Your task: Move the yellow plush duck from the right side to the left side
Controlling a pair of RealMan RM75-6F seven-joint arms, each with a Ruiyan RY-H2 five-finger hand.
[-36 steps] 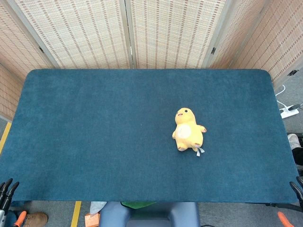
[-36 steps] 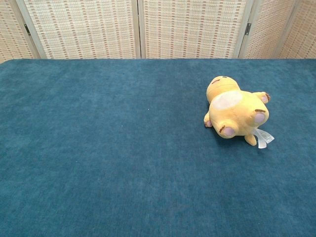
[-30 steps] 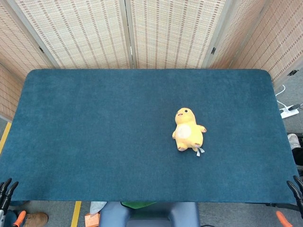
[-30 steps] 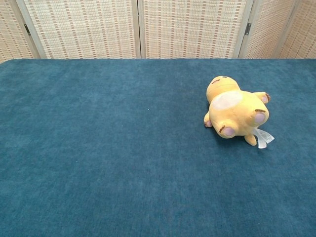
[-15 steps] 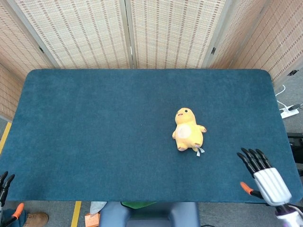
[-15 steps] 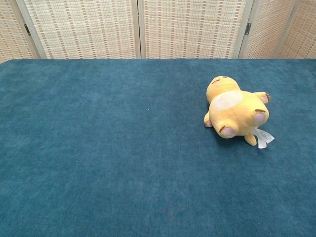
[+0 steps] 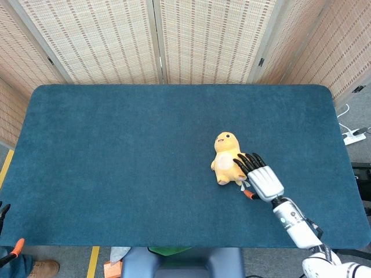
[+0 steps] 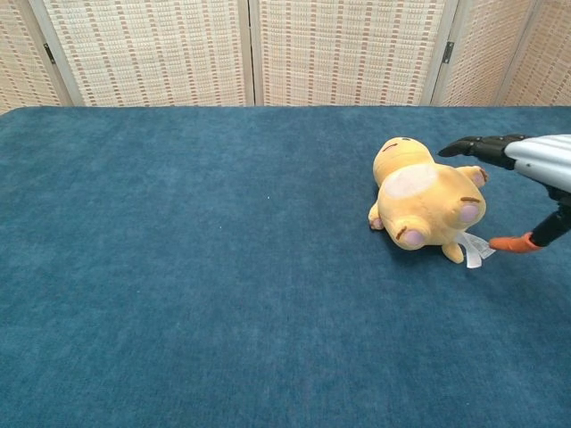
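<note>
Reaching in from the near right corner, the right arm is stretching diagonally over the table (image 7: 116,174), whose blue cloth is covering the whole top. The right hand (image 7: 259,174) is hovering palm-down beside the yellow plush duck (image 7: 228,165), with its dark fingers (image 7: 243,161) spread apart and gripping nothing. In the head view those fingertips are overlapping the duck's right-hand side; in the chest view they are reaching out level above the toy's far wing, while the orange-tipped thumb (image 8: 513,242) is hanging lower, just beside the white tag (image 8: 477,247) at the duck's foot. Whether any finger is actually touching the plush is not something the views are settling.

The duck is lying on its back on the right half of the table, feet toward the robot and head pointing away, its pale belly patch facing up.

At the near left edge of the head view, only a sliver of the left hand (image 7: 7,243) is showing, above the level of the tabletop, too little to tell how its fingers are lying.

Beyond the table, a folding woven screen (image 7: 197,40) is standing along the far edge.
</note>
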